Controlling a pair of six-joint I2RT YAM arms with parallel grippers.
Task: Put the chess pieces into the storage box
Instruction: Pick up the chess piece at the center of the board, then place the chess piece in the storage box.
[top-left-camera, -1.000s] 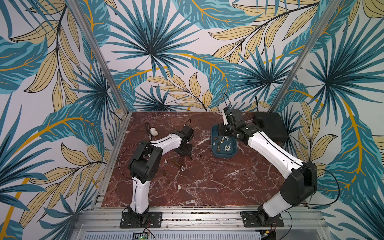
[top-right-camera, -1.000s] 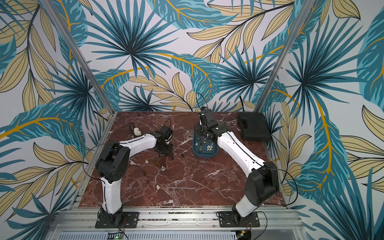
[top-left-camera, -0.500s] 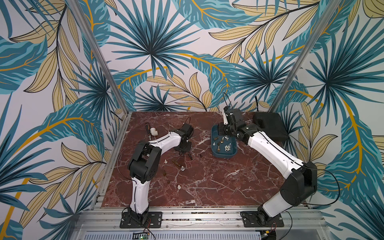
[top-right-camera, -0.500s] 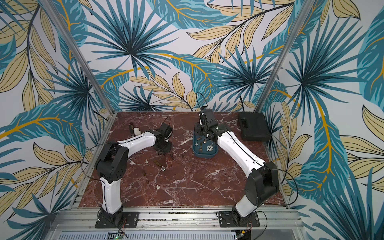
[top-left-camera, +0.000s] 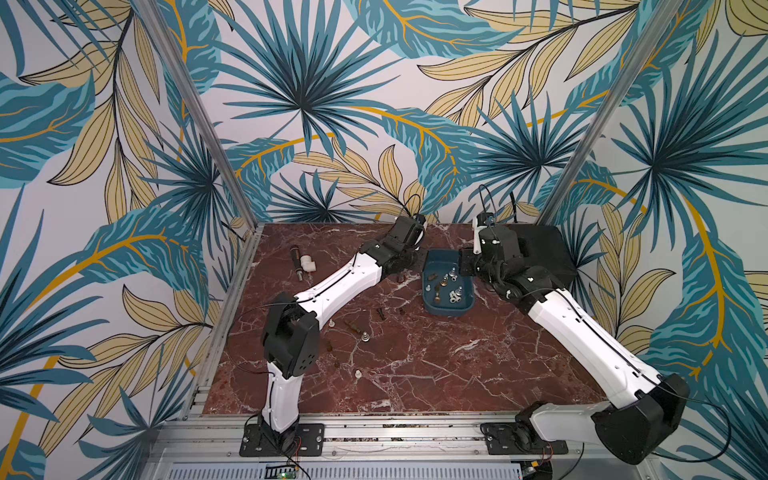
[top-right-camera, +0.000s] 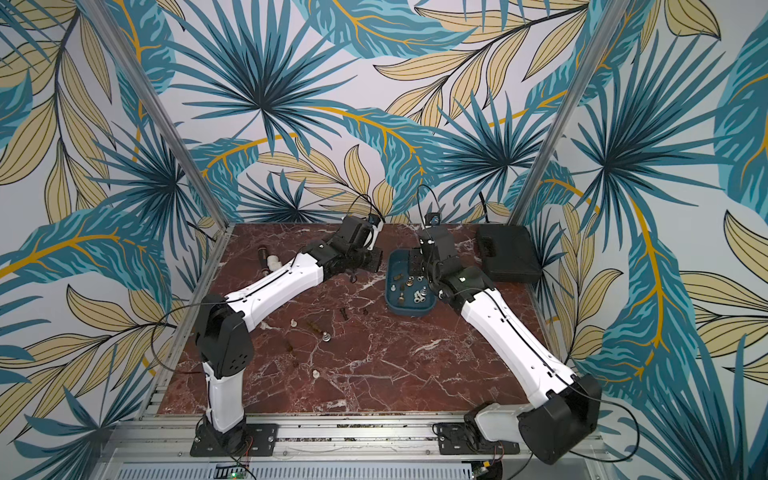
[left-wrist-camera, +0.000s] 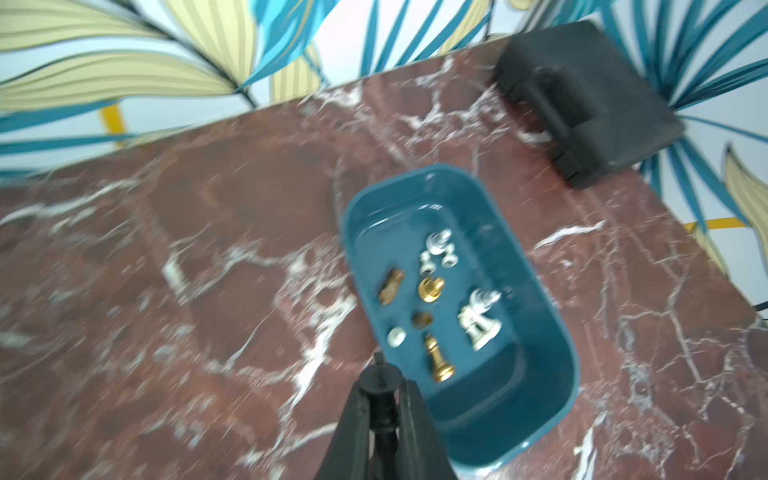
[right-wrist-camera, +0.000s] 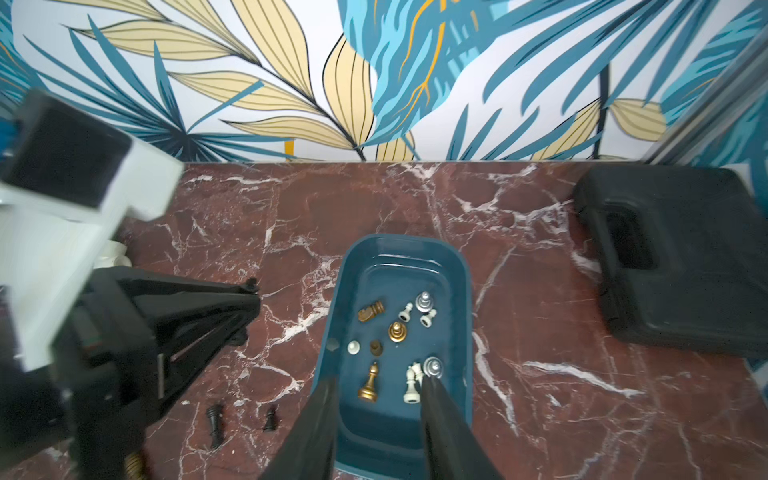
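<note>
The teal storage box (top-left-camera: 432, 305) (top-right-camera: 395, 306) stands at the table's back middle and holds several white, silver and gold chess pieces (right-wrist-camera: 397, 331) (left-wrist-camera: 431, 289). My left gripper (left-wrist-camera: 381, 392) (top-left-camera: 401, 275) hangs just left of the box (left-wrist-camera: 478, 390), shut on a small black chess piece (left-wrist-camera: 379, 381). My right gripper (right-wrist-camera: 379, 380) (top-left-camera: 463, 266) is open above the box (right-wrist-camera: 386, 424), one finger over the left rim and one inside, holding nothing. Several more pieces lie on the marble left of the box, among them two black ones (right-wrist-camera: 214, 419) (top-left-camera: 380, 313).
A flat black hard case (top-left-camera: 544, 253) (right-wrist-camera: 673, 257) sits at the back right corner. A white pipe elbow (top-left-camera: 308, 262) and a black-and-orange stick tool (top-left-camera: 296, 261) lie at the back left. Leaf-patterned walls close in three sides of the table.
My left gripper has closed on the black piece, lifted it off the marble and moved right toward the box. The right arm has moved to the right.
</note>
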